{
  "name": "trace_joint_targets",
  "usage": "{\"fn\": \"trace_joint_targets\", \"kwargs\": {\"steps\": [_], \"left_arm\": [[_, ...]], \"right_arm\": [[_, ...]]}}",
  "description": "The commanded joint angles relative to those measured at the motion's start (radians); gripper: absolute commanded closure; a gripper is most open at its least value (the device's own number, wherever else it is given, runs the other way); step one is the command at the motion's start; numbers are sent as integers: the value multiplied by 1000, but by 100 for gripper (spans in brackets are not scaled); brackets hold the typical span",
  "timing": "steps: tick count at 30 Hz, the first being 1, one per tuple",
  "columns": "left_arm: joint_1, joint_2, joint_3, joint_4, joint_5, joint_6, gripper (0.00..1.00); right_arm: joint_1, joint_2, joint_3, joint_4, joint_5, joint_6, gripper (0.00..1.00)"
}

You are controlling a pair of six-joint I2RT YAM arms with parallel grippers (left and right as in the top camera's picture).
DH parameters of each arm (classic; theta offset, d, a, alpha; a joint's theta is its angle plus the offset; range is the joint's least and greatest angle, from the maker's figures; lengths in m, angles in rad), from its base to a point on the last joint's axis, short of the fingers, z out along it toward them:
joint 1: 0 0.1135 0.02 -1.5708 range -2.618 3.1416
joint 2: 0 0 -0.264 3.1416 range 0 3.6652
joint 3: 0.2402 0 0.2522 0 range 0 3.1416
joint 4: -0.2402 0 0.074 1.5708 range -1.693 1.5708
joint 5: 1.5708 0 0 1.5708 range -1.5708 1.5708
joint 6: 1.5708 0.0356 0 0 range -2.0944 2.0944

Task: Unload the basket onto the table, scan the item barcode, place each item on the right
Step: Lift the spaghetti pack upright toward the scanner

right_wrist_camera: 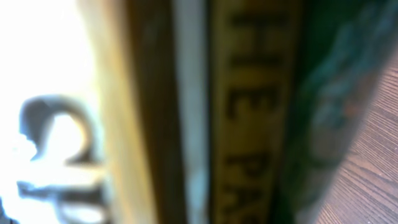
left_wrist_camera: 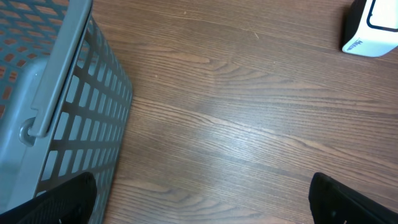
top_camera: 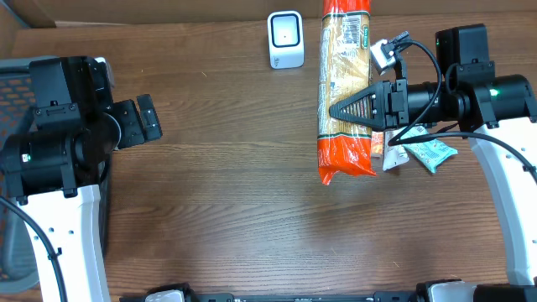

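Left pincer point(top_camera: 144, 120): the jaws are spread wide and nothing is held; it is positioned beside the grey mesh basket point(left_wrist_camera: 81, 118). The white scanner point(top_camera: 285, 39) is seen at the table's far edge. Just to its right, the long pasta packet point(top_camera: 344, 67) is clamped at mid-length by the narrowed right pincer point(top_camera: 357, 107). A teal sachet point(top_camera: 432, 153) is seen beneath the right arm.

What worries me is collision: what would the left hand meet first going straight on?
Hard to say: the pasta bag is held in the right hand, just past the white scanner, but its height is unclear, so the left hand might pass under.
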Motion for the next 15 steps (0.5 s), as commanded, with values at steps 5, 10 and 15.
{"fn": "trace_joint_targets", "kwargs": {"steps": [5,10,15], "left_arm": [[-2,4,6,1,5,16,0],[-2,4,6,1,5,16,0],[-2,4,7,1,5,16,0]], "right_arm": [[-1,-16,51,14,-79,-31,97],[-1,-16,51,18,-79,-31,97],[-1,-16,51,26,-78,-31,96]]}}
